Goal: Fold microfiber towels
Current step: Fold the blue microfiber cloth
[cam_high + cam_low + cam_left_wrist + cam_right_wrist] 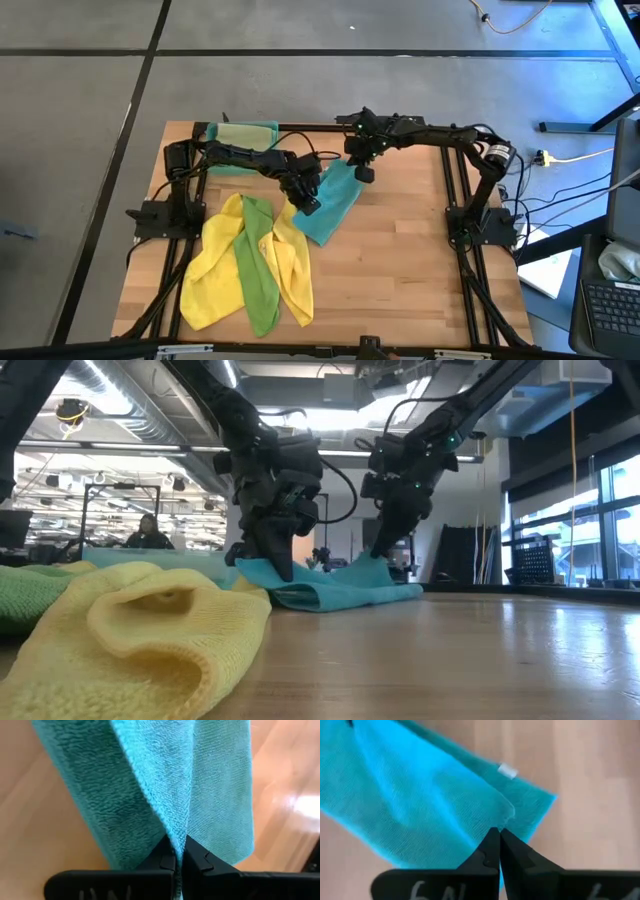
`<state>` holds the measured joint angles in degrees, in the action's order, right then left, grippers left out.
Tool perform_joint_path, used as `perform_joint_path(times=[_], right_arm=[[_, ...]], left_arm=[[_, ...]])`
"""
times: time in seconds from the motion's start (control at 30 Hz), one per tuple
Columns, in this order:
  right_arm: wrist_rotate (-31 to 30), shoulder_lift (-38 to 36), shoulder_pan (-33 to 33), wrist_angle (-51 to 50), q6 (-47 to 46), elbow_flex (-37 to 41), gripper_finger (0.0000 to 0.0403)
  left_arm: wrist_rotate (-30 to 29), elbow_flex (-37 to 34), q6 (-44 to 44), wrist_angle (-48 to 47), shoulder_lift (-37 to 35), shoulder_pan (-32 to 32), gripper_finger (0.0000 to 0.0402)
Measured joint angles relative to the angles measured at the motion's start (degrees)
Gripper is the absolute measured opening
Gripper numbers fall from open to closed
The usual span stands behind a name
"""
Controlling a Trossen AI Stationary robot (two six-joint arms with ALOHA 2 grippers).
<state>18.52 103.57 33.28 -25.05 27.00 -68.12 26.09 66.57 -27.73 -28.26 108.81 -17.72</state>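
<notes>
A teal towel [330,205] lies folded on the wooden table near its middle; it also shows in the low view [330,588]. My left gripper [307,203] is shut on its left side. My right gripper [364,172] is shut on its far right corner. Two yellow towels [290,262] [212,262] and a bright green towel [258,262] lie heaped at the near left. A pale olive towel [243,134] lies in a teal tray at the far left. My left gripper pinches a raised fold of the teal towel [175,837] between its two fingers, from above, pointing down. The towel's lower layers lie on the table. My right gripper pinches the teal towel's corner [502,822] between its two fingers, from above; the corner is lifted a little, the rest lies on the table.
The teal tray [208,131] stands at the table's far left corner. The heap of yellow and green towels fills the near left. Bare wood [400,280] lies at the near right. A person [148,532] sits far behind the table.
</notes>
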Motion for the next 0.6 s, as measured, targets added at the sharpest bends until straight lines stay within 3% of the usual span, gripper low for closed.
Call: perform_joint_path(times=[0.37, 0.6], right_arm=[[-0.8, 0.9, 0.4, 6.5, -1.4, 0.0, 0.0009], [-1.0, 2.1, 0.4, 7.5, -5.5, 0.0, 0.0062]], left_arm=[[-3.7, 0.0, 0.0, -0.1, 0.0, 0.0, 0.0001], [-6.1, 0.0, -0.3, -2.2, 0.0, 0.1, 0.0026]])
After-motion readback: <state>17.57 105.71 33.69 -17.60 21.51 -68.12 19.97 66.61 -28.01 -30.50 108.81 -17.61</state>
